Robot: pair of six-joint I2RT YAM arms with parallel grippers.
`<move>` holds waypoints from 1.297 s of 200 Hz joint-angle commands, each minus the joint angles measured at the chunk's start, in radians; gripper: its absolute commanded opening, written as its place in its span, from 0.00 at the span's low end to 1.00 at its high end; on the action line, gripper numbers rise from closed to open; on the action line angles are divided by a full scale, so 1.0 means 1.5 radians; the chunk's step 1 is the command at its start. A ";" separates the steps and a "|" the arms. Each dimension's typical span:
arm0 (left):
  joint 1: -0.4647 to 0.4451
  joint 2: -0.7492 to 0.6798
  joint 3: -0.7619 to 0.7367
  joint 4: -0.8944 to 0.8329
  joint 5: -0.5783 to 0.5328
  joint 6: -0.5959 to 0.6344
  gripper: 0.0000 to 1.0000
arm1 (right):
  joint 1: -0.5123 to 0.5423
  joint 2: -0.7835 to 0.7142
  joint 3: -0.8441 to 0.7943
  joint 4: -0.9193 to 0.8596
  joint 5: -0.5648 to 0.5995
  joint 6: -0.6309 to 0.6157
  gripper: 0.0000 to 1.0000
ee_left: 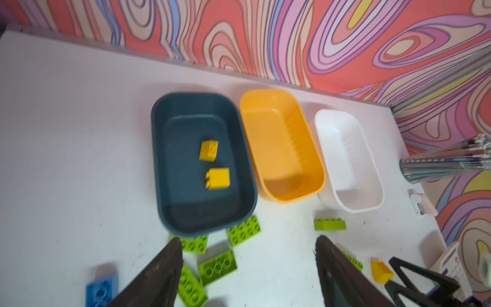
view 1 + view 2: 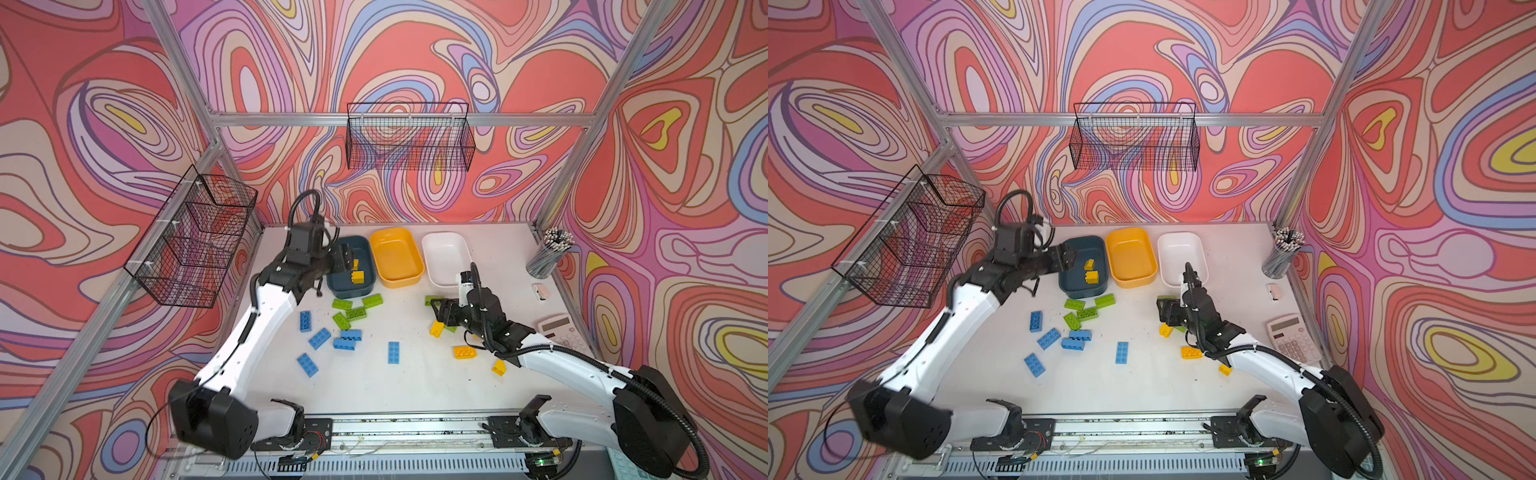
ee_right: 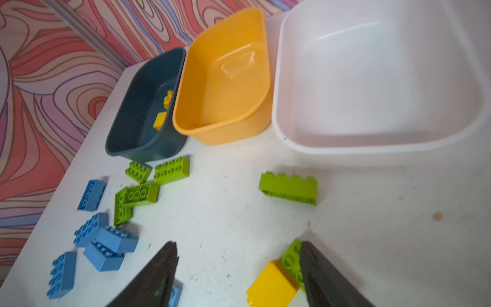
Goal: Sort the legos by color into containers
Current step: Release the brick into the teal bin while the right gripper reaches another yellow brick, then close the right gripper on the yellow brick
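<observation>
Front mounting rail (image 2: 407,427) carries both arm bases; no brick lies on it. Beyond it, on the white table (image 2: 395,390), most of the legos lie unsorted.

Left gripper (image 2: 348,258) hangs over the left side of the dark teal tub (image 2: 351,293). Its wrist view shows the fingers (image 1: 164,265) spread wide with nothing between them. Two yellow bricks (image 1: 218,178) lie loose on the tub floor, apart from each other. Judgement: this tub is serving as the yellow bin, and spread fingers above it fit a drop-off there.

Yellow-orange tub (image 2: 395,257) and white tub (image 2: 444,257) hold nothing. All three tubs stand side by side along the back of the table.

Right gripper (image 2: 436,307) sits low over the table in front of the white tub, its fingers (image 3: 326,273) likewise wide and gripping nothing. A yellow wedge brick (image 3: 271,287) and a lime green brick (image 3: 291,259) lie touching, just beside one finger. A lone lime green brick (image 3: 288,187) lies ahead, near the white tub. Judgement: a pick-up is being lined up. Which brick is meant cannot be told.

Four lime green bricks (image 2: 356,312) cluster just in front of the teal tub. Six light blue bricks (image 2: 319,338) are scattered left of centre. Two further yellow pieces (image 2: 464,352) lie beside the right forearm.
</observation>
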 commanded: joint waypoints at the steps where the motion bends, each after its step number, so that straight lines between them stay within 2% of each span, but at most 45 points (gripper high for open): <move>1: -0.002 -0.125 -0.069 -0.033 -0.013 -0.005 0.81 | 0.030 0.026 -0.017 -0.016 0.014 0.091 0.76; 33: -0.002 -0.235 -0.151 -0.053 -0.056 0.005 0.92 | 0.056 0.034 -0.029 -0.041 0.057 0.132 0.76; 47: -0.002 -0.269 -0.174 -0.055 -0.058 0.007 1.00 | 0.057 0.034 -0.034 -0.051 0.073 0.146 0.76; 130: -0.003 -0.349 -0.192 -0.046 -0.080 0.006 1.00 | 0.072 0.136 0.000 -0.063 0.080 0.177 0.75; 195: -0.012 -0.359 -0.190 -0.052 -0.098 0.014 1.00 | 0.076 0.247 0.083 -0.072 0.086 0.137 0.74; 223: -0.016 -0.361 -0.191 -0.052 -0.103 0.016 1.00 | 0.082 0.283 0.121 -0.096 0.098 0.115 0.70; 259: -0.016 -0.364 -0.191 -0.053 -0.109 0.016 1.00 | 0.113 0.313 0.165 -0.160 0.152 0.080 0.61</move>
